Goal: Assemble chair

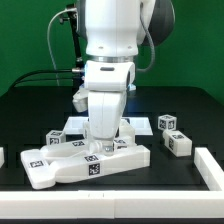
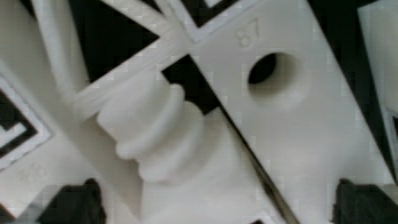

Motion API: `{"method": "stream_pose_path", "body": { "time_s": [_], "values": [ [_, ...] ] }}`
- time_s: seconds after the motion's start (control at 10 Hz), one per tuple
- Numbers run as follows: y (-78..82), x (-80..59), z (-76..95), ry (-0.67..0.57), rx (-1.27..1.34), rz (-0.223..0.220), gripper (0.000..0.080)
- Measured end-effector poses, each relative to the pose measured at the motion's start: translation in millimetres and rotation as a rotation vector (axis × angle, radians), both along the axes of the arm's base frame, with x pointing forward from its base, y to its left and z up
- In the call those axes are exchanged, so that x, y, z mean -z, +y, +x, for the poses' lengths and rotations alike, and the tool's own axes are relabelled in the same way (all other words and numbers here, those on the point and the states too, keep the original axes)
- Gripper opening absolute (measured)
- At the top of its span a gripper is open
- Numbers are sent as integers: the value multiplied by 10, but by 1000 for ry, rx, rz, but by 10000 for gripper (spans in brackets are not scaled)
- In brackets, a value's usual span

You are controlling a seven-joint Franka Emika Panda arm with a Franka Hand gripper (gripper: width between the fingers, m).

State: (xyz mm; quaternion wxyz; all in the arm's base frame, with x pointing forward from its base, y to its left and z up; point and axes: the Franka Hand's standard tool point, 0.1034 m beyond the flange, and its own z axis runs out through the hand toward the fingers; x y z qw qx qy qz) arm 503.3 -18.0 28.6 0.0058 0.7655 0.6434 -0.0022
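Arm (image 1: 112, 35) vertical, pincer (image 1: 101, 138) straight down, jaws wide apart.

The exterior camera looks across the desk (image 1: 20, 125) from slightly above its surface. It faces my arm (image 1: 110, 50) at middle range, with a green backdrop (image 1: 30, 40) behind. My wrist camera points down from very close, so blurred white chair parts (image 2: 267, 120) fill it. Both views share those parts beneath my wrist.
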Motion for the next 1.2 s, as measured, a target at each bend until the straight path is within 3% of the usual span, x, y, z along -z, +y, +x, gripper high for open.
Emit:
{"method": "stream_pose_path", "body": {
  "time_s": [0.1,0.2,0.3,0.4,0.6,1.0,1.2],
  "values": [
    [-1,0,0,0,0,0,557],
    [-1,1,-1,0,0,0,557],
    [-1,-1,1,0,0,0,356],
    [-1,1,-1,0,0,0,278],
    [-5,-15,-2,4,0,-2,279],
    [-49,-486,62,17,16,-28,279],
    [-204,-632,4,28,87,-40,281]
  ]
}}
